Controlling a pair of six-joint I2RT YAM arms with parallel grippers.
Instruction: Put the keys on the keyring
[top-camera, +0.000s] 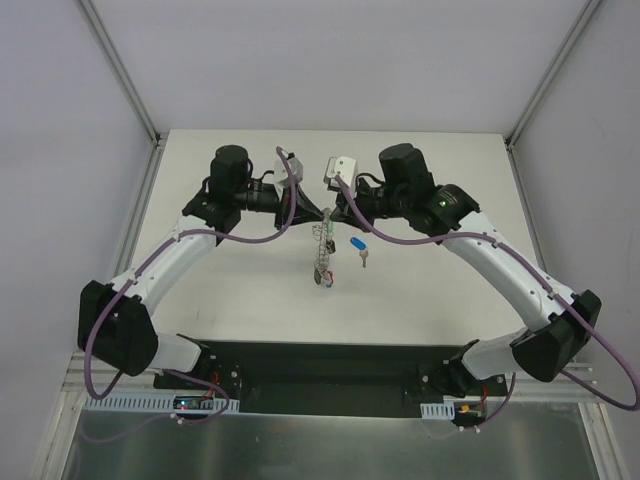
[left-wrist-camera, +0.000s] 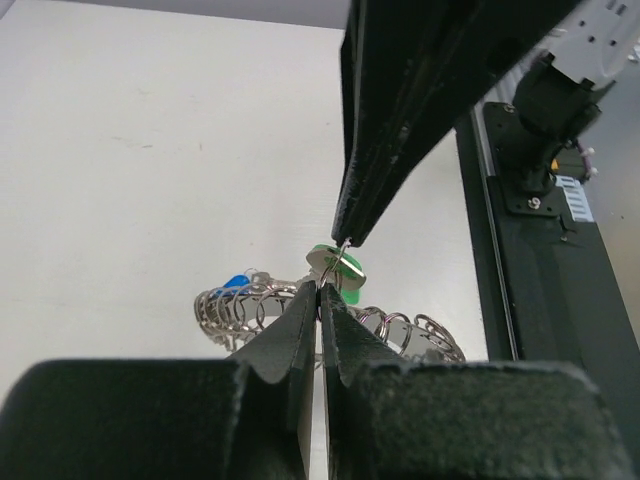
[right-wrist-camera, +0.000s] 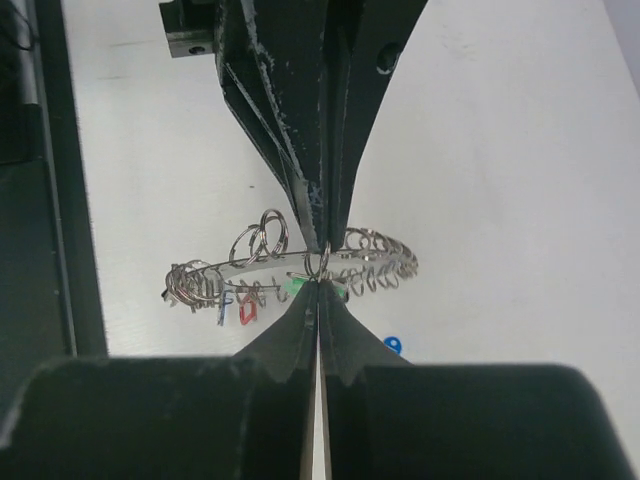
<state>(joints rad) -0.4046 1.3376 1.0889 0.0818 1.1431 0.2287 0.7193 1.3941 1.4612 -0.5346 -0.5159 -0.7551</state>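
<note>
L hand (left-wrist-camera: 319, 288) clamps keyring (left-wrist-camera: 238, 305) rim | R hand (right-wrist-camera: 318, 283) — tip-to-tip — prob. pinches green key (left-wrist-camera: 338, 266)

The left arm (top-camera: 165, 255) is arching up from its base and folding inward at the elbow, with its wrist pointing right toward the centre. The right arm (top-camera: 500, 260) is mirroring that pose, with its wrist pointing left. The left gripper (left-wrist-camera: 318, 290) and the right gripper (right-wrist-camera: 318, 285) are facing each other tip to tip, nearly touching, and each is holding its jaws pressed fully together.
</note>
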